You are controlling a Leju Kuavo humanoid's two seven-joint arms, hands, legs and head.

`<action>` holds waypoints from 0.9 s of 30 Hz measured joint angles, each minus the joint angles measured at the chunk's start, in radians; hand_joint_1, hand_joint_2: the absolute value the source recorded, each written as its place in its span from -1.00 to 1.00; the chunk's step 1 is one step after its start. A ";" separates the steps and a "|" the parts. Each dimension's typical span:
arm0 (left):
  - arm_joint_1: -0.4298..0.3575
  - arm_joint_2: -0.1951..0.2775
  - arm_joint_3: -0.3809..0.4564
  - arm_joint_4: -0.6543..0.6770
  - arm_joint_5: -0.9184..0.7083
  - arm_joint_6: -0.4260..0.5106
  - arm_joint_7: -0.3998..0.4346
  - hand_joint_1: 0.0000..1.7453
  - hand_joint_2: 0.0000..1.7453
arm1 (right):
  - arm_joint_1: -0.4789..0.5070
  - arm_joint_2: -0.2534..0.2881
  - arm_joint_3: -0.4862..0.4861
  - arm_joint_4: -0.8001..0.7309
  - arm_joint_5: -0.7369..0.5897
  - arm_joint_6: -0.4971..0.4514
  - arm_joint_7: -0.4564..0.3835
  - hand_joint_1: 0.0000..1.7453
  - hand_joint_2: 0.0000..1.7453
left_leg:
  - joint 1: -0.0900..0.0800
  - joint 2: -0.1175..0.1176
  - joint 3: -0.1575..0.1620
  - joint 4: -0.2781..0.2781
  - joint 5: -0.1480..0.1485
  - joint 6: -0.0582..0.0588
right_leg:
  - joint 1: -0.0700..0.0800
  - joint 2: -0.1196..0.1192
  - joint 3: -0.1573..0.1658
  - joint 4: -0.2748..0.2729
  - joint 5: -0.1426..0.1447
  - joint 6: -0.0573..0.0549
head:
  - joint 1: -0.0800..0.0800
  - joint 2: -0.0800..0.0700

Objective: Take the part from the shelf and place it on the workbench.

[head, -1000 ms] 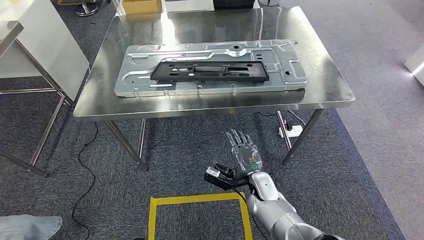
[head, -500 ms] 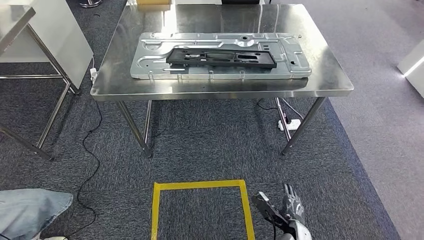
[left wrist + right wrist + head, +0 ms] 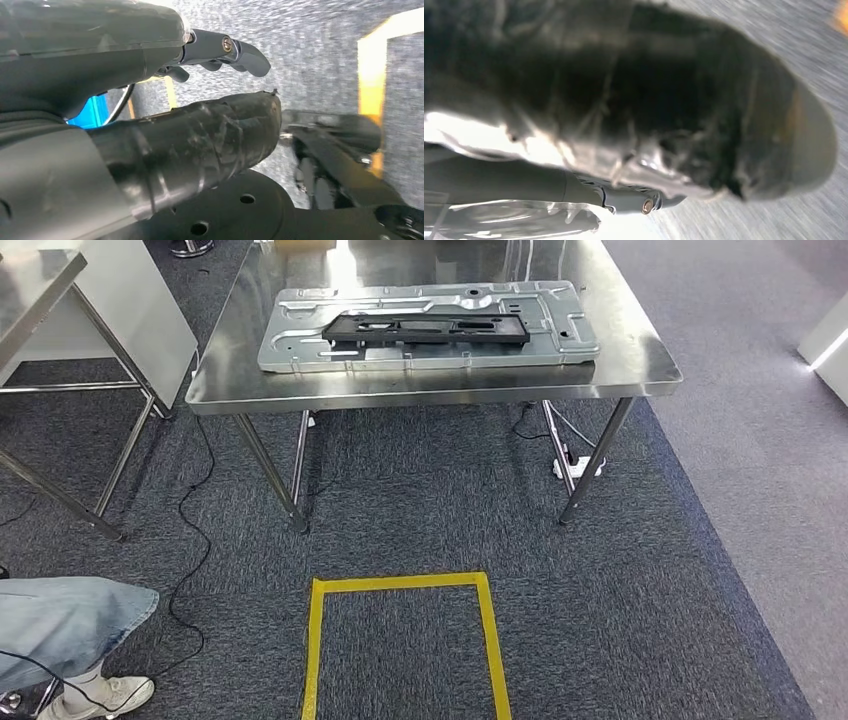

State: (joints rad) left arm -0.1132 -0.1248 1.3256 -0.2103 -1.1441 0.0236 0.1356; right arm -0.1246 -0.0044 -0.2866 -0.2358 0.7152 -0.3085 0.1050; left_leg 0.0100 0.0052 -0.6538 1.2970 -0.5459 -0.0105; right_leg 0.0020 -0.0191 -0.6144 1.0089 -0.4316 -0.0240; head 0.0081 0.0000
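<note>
Black part (image 3: 425,330) lies on the counter (image 3: 640,360); left hand (image 3: 150,130) released, right hand (image 3: 649,115) unclear; retreat squarely.

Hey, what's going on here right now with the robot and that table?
Nothing is being handled at this moment. A black part lies on a large silver metal panel on the steel workbench. The left hand hangs over the grey carpet with nothing in it, fingers apart. The right hand is too blurred to judge. A yellow taped square marks the floor before the table, and a person's leg is nearby.
</note>
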 joint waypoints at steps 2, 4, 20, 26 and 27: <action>-0.003 0.004 0.000 -0.001 0.000 0.000 0.000 -1.00 -1.00 | 0.016 0.007 -0.015 0.008 -0.012 0.020 0.023 -1.00 -0.50 | -0.008 0.000 0.123 -0.137 0.022 0.021 | 0.004 0.002 -0.028 0.010 0.021 0.002 | 0.000 0.000; -0.010 0.008 0.000 -0.002 0.001 0.000 0.000 -1.00 -1.00 | 0.028 0.017 -0.030 0.014 -0.020 0.036 0.045 -1.00 0.50 | -0.018 0.001 0.228 -0.290 -0.013 0.041 | 0.004 0.002 -0.040 0.014 0.039 0.011 | -0.001 0.000; -0.011 0.004 -0.001 -0.002 0.002 0.008 -0.023 -1.00 1.00 | 0.053 0.039 -0.106 0.029 -0.039 0.051 0.080 -1.00 1.00 | -0.006 0.009 0.081 -0.285 0.085 0.037 | -0.031 0.020 0.120 0.009 -0.101 0.063 | 0.002 0.000; -0.001 0.004 -0.011 -0.002 0.005 0.004 -0.026 -1.00 1.00 | 0.055 0.040 -0.111 0.030 -0.033 0.050 0.071 -1.00 1.00 | 0.003 0.005 0.011 -0.125 -0.025 0.006 | -0.027 0.013 0.091 0.001 -0.084 0.012 | 0.001 0.000; 0.005 0.004 -0.023 -0.002 0.013 0.004 -0.027 -1.00 1.00 | 0.056 0.040 -0.110 0.029 -0.035 0.051 0.069 -1.00 1.00 | 0.003 0.005 -0.013 -0.059 -0.060 0.005 | -0.024 0.012 0.086 0.001 -0.080 0.009 | 0.001 0.000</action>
State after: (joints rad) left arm -0.1084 -0.1210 1.3025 -0.2124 -1.1309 0.0275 0.1088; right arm -0.0689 0.0359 -0.3964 -0.2070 0.6800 -0.2571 0.1743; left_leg 0.0132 0.0101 -0.6668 1.2376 -0.6054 -0.0058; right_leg -0.0224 -0.0075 -0.5287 1.0102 -0.5114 -0.0148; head 0.0089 0.0000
